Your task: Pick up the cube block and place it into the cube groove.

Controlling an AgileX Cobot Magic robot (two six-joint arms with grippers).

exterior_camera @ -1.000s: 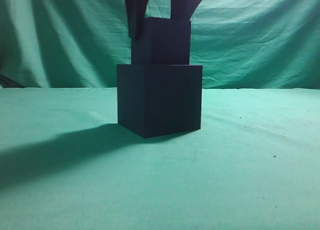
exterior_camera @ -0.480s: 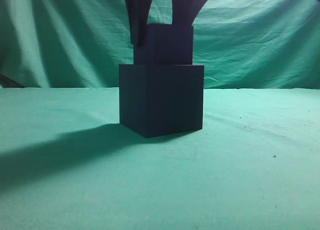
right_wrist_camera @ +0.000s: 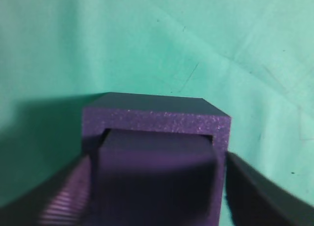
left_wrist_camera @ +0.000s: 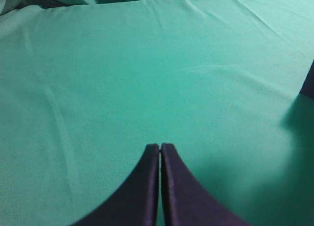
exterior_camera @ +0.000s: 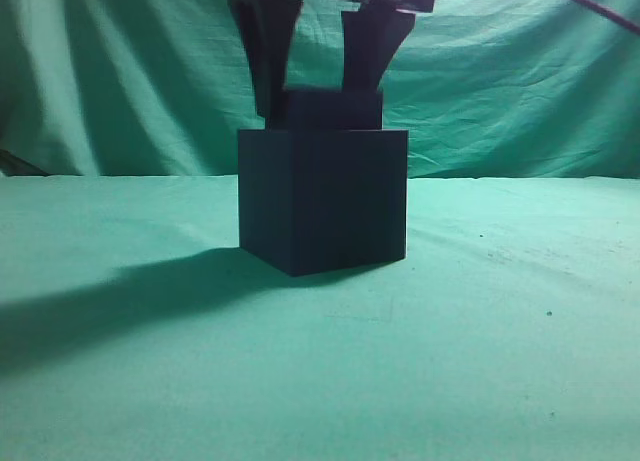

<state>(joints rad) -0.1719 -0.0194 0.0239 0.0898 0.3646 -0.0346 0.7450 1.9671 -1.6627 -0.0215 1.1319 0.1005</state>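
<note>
The cube groove (exterior_camera: 322,201) is a large dark box standing on the green cloth at the centre. The cube block (exterior_camera: 330,109) sits partly sunk in its top recess, with only its upper part above the rim. In the right wrist view the cube block (right_wrist_camera: 157,177) fills the recess of the groove box (right_wrist_camera: 157,120). My right gripper (exterior_camera: 320,81) hangs over the box with a finger on each side of the block. In its own view (right_wrist_camera: 159,187) a narrow gap shows between each finger and the block. My left gripper (left_wrist_camera: 160,146) is shut and empty over bare cloth.
Green cloth covers the table and hangs as a backdrop. The groove box's dark edge and its shadow show at the right edge of the left wrist view (left_wrist_camera: 309,84). A long shadow lies on the cloth left of the box (exterior_camera: 110,301).
The right gripper has come down over the box. The cube block has dropped from standing high above the rim to sitting deep in the recess.
</note>
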